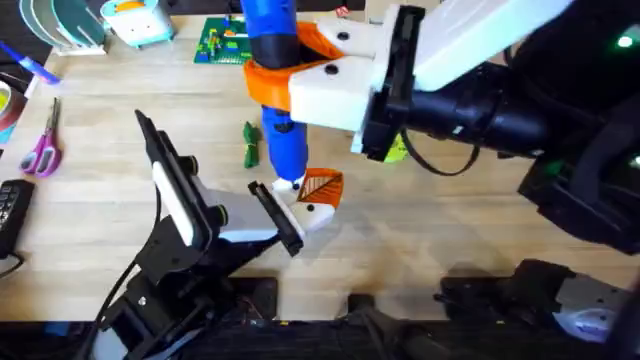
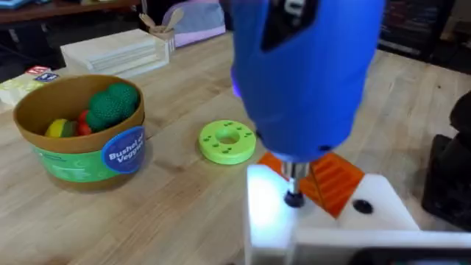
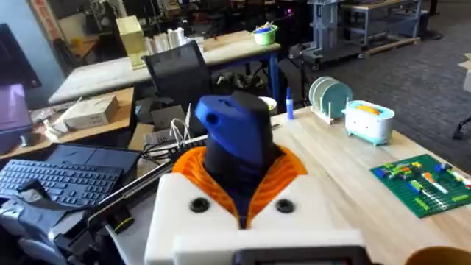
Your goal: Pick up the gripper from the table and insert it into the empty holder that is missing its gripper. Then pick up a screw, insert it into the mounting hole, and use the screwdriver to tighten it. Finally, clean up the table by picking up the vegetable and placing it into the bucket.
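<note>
One blue screwdriver (image 1: 276, 90), one dark green vegetable (image 1: 250, 144), one brown bucket (image 2: 81, 129), one lime-green disc (image 2: 227, 141), one pair of purple-handled scissors (image 1: 44, 145), one green building-brick plate (image 1: 220, 40), two robot arms

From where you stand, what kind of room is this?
Probably a robotics lab or workshop: long wooden workbenches, a keyboard amid loose cables, and a green building-brick plate on the table.
</note>
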`<control>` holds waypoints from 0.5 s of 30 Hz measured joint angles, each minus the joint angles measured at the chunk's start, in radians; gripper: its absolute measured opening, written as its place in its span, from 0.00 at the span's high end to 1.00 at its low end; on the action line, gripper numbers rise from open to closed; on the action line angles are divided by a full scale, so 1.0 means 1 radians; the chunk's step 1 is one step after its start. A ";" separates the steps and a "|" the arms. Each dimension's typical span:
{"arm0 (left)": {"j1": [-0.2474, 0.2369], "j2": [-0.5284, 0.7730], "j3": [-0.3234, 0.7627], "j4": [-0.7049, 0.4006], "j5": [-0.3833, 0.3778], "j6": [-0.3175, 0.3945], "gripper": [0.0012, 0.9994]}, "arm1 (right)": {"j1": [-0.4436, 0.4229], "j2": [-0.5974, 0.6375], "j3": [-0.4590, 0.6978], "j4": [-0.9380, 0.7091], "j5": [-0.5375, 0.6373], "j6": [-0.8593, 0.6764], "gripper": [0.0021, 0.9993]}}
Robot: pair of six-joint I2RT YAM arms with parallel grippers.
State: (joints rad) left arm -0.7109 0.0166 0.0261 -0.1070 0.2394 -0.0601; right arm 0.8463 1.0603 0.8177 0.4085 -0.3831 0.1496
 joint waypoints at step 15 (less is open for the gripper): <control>0.000 0.000 0.000 0.000 0.000 0.000 0.99 | 0.000 -0.020 0.000 -0.048 0.000 -0.025 0.98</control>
State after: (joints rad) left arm -0.7109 0.0166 0.0261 -0.1070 0.2394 -0.0601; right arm 0.8463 1.0405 0.8177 0.3605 -0.3828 0.1247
